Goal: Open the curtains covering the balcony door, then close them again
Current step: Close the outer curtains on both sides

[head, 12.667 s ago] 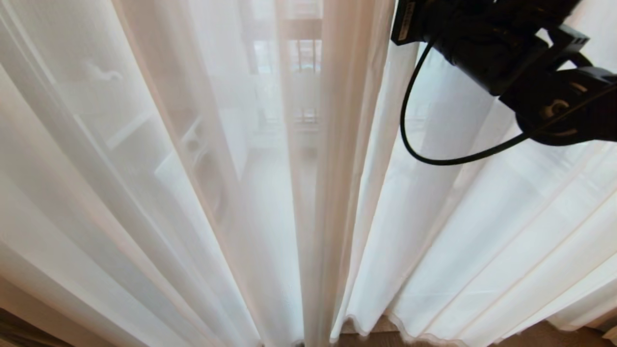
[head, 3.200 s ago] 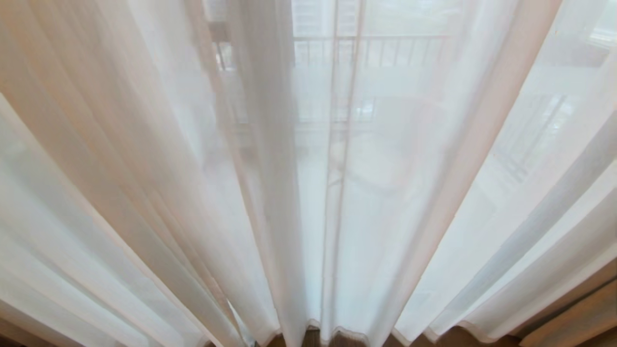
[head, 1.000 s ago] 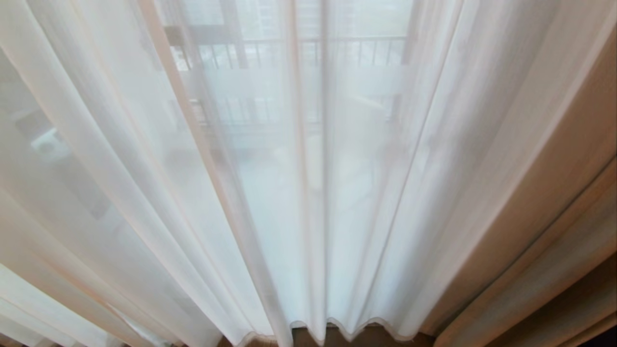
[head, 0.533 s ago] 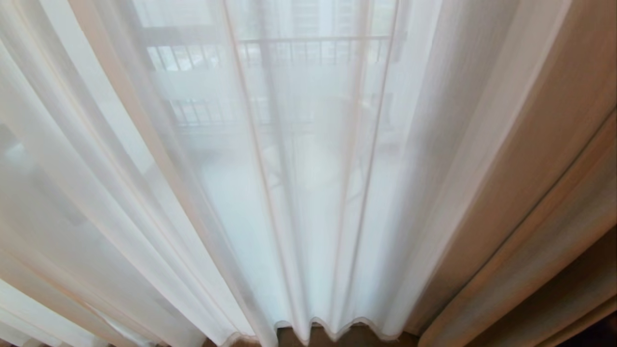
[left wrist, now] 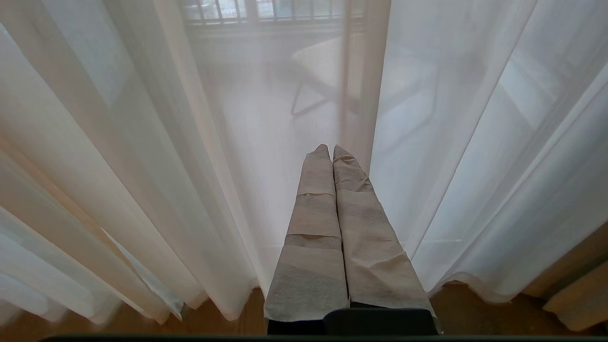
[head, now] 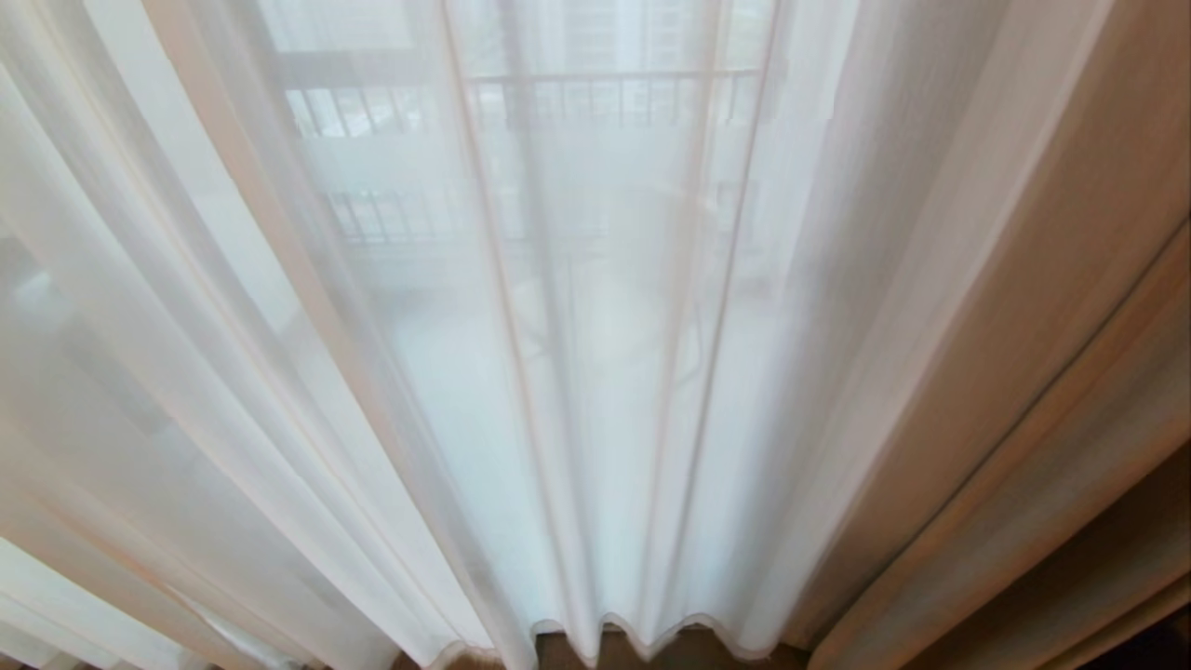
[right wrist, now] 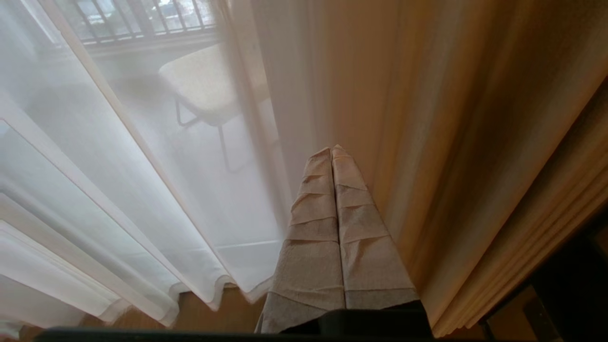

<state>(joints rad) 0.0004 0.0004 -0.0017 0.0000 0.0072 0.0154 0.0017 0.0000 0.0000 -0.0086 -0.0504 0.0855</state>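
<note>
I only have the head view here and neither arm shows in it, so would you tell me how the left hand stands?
Observer: The left hand is shut, holding nothing, fingertips close to the white sheer curtain; contact is unclear.
Operator: Thank you, and the right hand?
Observer: The right hand is shut and empty too, pointing at where the sheer meets the thick beige curtain.
Operator: Is anything on the balcony behind the sheer?
Observer: A chair with thin dark legs stands there, before the railing.

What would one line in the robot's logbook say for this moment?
thin white sheer curtain: drawn across | thick beige curtain: gathered right | left gripper: shut, empty | right gripper: shut, empty
</note>
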